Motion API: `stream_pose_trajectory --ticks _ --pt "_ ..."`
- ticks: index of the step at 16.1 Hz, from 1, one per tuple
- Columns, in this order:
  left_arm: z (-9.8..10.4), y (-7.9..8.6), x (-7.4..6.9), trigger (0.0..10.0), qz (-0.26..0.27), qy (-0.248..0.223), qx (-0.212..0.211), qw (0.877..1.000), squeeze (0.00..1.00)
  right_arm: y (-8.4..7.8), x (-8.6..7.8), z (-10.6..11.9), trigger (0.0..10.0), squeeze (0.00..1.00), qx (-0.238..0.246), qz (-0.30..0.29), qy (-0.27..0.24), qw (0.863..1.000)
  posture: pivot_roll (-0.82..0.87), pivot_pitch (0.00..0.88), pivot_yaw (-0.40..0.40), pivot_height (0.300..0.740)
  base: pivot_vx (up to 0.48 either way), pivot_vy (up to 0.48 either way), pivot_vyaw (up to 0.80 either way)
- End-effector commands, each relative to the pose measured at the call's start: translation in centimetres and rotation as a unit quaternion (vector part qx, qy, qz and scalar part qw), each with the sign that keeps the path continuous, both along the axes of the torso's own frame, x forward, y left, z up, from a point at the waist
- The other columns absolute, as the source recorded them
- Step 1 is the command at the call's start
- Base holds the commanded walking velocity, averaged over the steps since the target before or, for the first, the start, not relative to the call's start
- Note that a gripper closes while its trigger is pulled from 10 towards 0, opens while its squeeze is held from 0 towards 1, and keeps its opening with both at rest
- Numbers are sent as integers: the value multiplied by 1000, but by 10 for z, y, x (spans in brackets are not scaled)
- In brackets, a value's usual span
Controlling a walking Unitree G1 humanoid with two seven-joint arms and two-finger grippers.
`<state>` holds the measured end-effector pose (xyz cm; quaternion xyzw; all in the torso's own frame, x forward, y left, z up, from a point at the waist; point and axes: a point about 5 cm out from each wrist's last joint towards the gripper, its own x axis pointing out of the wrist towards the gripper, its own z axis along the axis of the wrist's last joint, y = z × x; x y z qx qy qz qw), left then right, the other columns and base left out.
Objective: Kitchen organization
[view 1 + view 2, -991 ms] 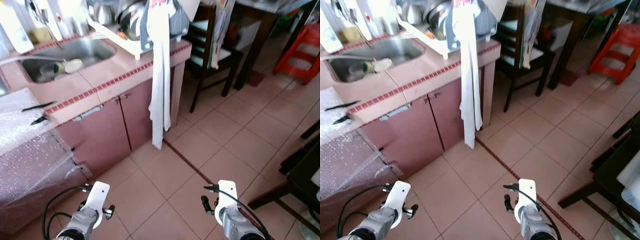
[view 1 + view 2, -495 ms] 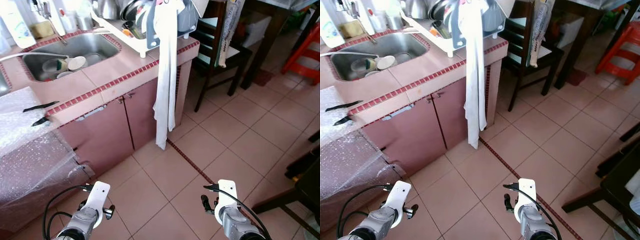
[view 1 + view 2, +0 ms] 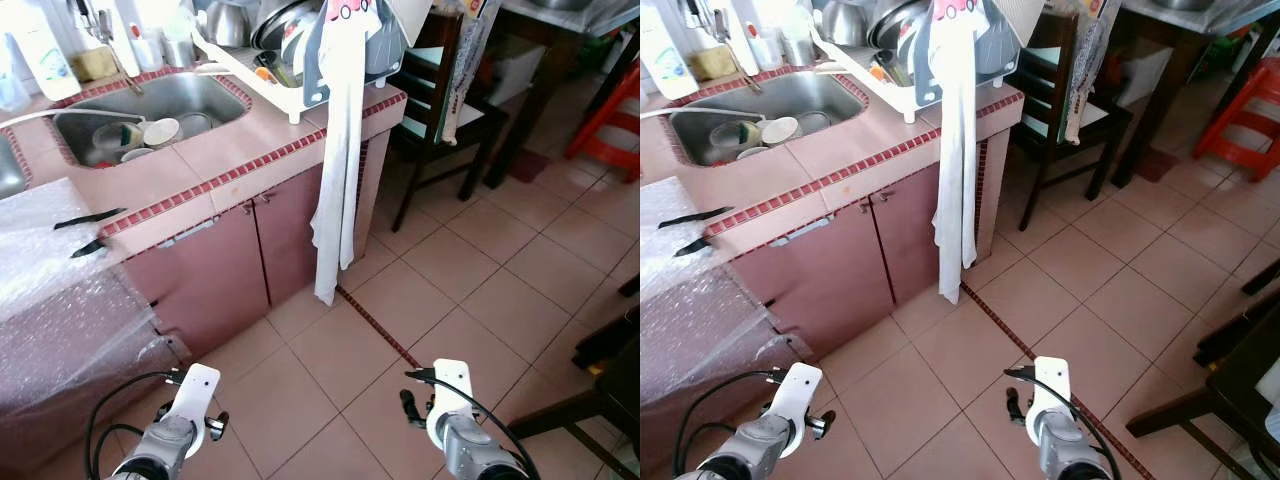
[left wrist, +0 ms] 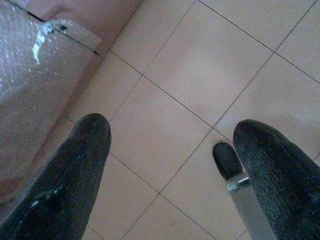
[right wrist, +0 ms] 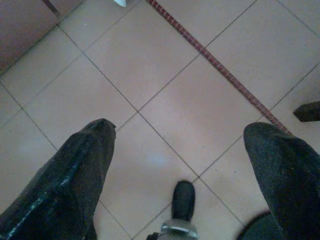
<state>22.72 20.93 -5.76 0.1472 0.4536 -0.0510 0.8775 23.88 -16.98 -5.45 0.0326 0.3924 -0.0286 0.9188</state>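
A pink tiled counter stands ahead on my left, with a steel sink that holds several cups and bowls. A white dish rack full of pots sits at the counter's right end. A long white towel hangs from it down past the cabinet doors. Both arms hang low over the floor tiles. My left gripper is open and holds nothing. The right gripper is likewise open, with bare tile between its fingers.
Bubble wrap covers a low unit at the left, with two dark utensils at the counter edge beside it. A dark chair and a red stool stand at the right, dark table legs nearer. Open floor lies ahead.
The whole picture has shifted: the counter and sink now sit further right and lower, so the camera moved. Both arms hang as before.
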Motion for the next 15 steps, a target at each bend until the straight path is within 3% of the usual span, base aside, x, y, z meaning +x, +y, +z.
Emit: stream_pose_trajectory --ticks 1,6,15 --pt "-1 -1 -1 10000 -5 5 3 1000 0 -4 -3 -1 10000 0 -4 -4 4 1000 -47 79 22 740 428 0 0" --pt "-1 -2 -1 10000 -14 4 7 1000 0 -5 -3 -2 10000 0 -5 -3 5 1000 -47 78 23 740 323 0 0" --pt "0 -3 0 10000 -12 -3 11 1000 0 -6 -4 -2 10000 0 -7 1 10 1000 -42 77 15 740 0 0 0"
